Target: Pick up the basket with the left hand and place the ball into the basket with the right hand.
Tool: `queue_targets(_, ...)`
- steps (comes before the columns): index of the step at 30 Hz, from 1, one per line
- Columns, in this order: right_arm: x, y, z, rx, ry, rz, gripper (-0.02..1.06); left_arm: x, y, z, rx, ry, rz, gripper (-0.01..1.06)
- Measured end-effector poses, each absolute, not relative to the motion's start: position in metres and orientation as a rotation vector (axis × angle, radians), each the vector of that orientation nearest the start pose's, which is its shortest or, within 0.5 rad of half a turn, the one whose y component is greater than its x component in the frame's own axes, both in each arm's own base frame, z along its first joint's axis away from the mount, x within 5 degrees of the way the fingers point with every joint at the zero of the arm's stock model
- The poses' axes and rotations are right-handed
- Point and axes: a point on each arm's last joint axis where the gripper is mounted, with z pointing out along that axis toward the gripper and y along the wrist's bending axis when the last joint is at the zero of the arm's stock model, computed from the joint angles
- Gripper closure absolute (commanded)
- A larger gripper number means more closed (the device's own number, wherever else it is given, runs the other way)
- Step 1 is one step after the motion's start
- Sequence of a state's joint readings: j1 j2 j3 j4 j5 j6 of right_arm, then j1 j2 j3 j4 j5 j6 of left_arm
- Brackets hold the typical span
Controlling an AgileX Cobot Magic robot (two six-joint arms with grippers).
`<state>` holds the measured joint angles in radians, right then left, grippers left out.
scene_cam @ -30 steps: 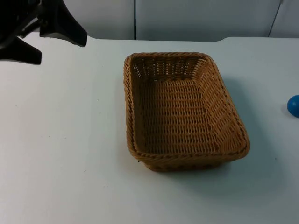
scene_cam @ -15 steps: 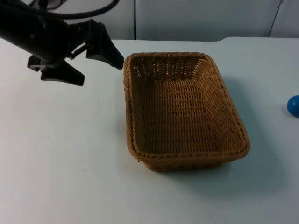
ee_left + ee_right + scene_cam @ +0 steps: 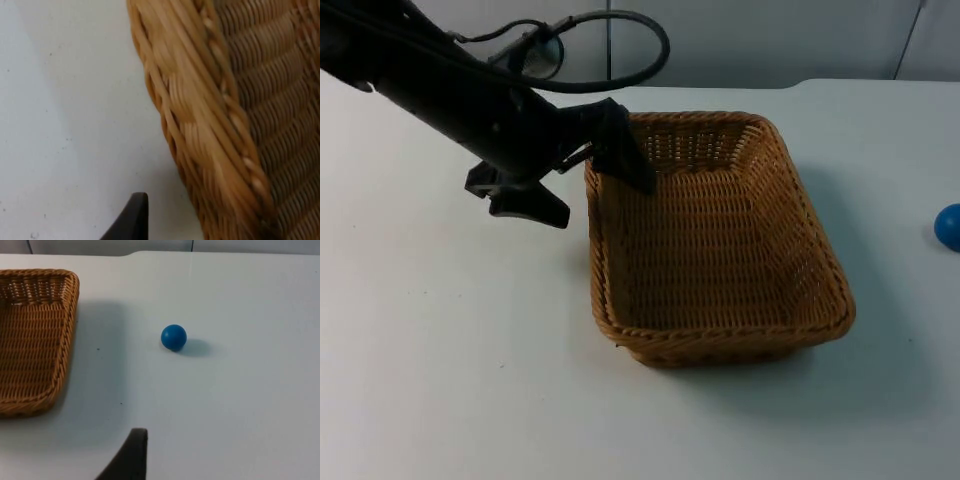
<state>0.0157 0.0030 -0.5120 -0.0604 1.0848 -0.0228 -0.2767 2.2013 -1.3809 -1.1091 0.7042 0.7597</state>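
Observation:
The brown wicker basket (image 3: 720, 345) stands in the middle of the white table. My left gripper (image 3: 588, 188) is open and straddles the basket's left rim near its far corner, one finger (image 3: 628, 160) inside and the other finger (image 3: 532, 206) outside over the table. The left wrist view looks close onto that rim (image 3: 210, 115), with one black fingertip (image 3: 132, 220) on the table side. The blue ball (image 3: 949, 226) lies on the table at the right edge, apart from the basket. My right gripper (image 3: 132, 457) waits well short of the ball (image 3: 173, 336), with the basket (image 3: 30, 335) off to its side.
The grey partition wall (image 3: 740, 40) closes the table's far side. White table top (image 3: 450, 350) lies bare to the left of and in front of the basket, and also between the basket and the ball.
The left arm has swung in from the upper left corner, down and to the right, until its open gripper straddles the basket's left rim. Basket and ball have not moved.

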Motion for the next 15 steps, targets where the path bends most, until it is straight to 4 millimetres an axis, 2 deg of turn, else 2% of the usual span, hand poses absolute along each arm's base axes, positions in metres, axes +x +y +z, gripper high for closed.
queue_targets(9,-0.007,-0.005,0.279,-0.036,2.058,-0.077,0.00,0.402,-0.182,0.100,0.232,2.687,-0.965,0.09)
queue_targets(11,-0.007,-0.005,0.279,-0.036,2.058,-0.077,0.00,0.403,-0.184,0.098,0.218,2.693,-0.968,0.16)
queue_targets(13,-0.007,-0.005,0.279,-0.036,2.058,-0.077,0.00,0.402,-0.188,0.093,0.203,2.708,-0.972,0.18)
queue_targets(15,-0.007,-0.005,0.279,-0.036,2.058,-0.077,0.00,0.402,-0.190,0.088,0.184,2.722,-0.971,0.32)
